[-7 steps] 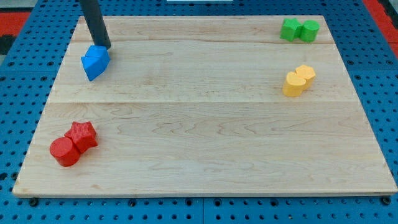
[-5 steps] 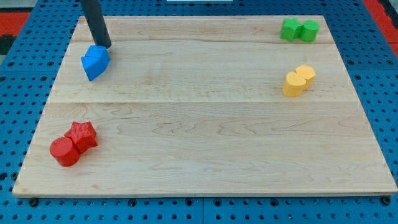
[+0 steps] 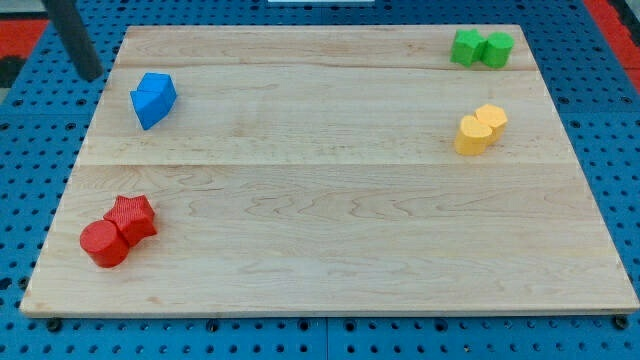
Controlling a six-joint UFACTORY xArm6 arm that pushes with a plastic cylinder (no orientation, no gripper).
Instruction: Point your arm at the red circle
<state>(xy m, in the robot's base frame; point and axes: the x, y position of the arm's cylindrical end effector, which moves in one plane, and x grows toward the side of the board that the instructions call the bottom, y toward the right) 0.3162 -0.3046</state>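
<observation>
The red circle (image 3: 104,244) lies near the board's bottom left corner, touching a red star (image 3: 133,217) just up and to its right. My tip (image 3: 91,77) is at the view's top left, just off the wooden board's left edge, over the blue pegboard. It stands far above the red circle and to the left of a blue block (image 3: 153,99), apart from it.
Two green blocks (image 3: 481,48) sit together at the board's top right. Two yellow blocks (image 3: 481,129) sit together below them at the right. The wooden board (image 3: 330,200) rests on a blue pegboard.
My tip has moved left, from touching the blue block's top edge to off the board's left side. No block has moved.
</observation>
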